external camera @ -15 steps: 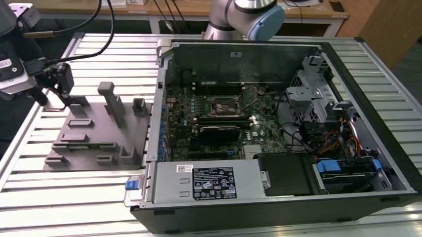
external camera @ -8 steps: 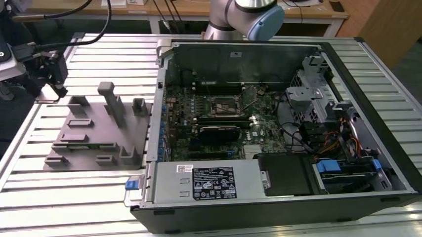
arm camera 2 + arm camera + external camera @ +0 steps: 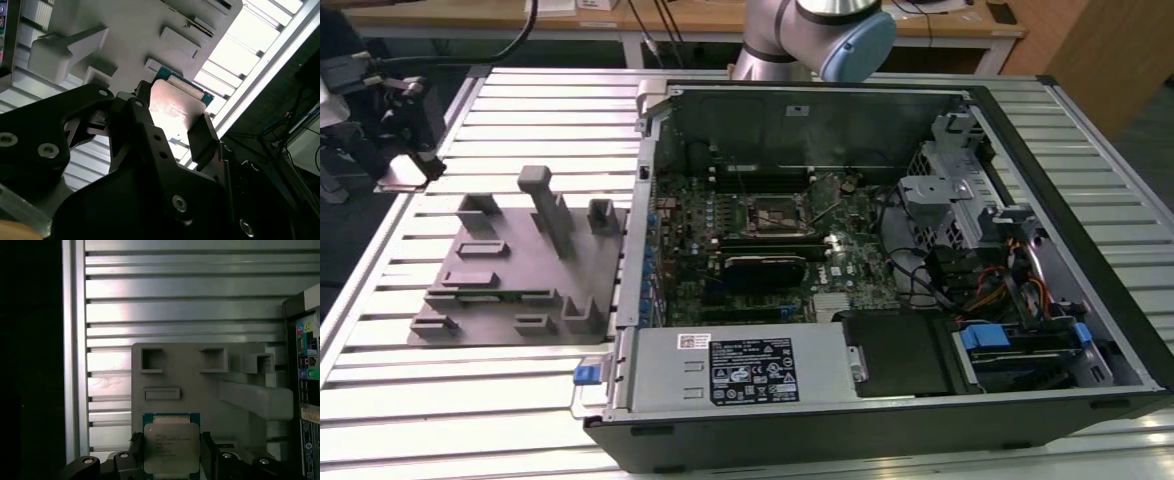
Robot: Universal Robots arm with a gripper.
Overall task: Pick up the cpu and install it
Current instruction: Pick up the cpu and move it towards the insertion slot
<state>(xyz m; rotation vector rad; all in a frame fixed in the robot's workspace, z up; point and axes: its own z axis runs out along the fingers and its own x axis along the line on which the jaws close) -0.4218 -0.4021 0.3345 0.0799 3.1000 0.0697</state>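
First wrist view, lower centre: jaws pinch cpu [image 3: 171,452] by opp. edges, prob. to hold it level, over grey fixture [image 3: 210,385].

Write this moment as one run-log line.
gripper: shut on cpu | cpu: held over grey fixture | socket: in open computer case, cpu not yet installed

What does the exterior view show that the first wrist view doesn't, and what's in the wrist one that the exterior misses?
Exterior view, not first wrist view: the dark socket on the board.
First wrist view, not exterior view: the cpu, silvery top facing the camera, gripped at its two sides by the pincer.
Both: the grey fixture on the slatted table, with the case beside it.
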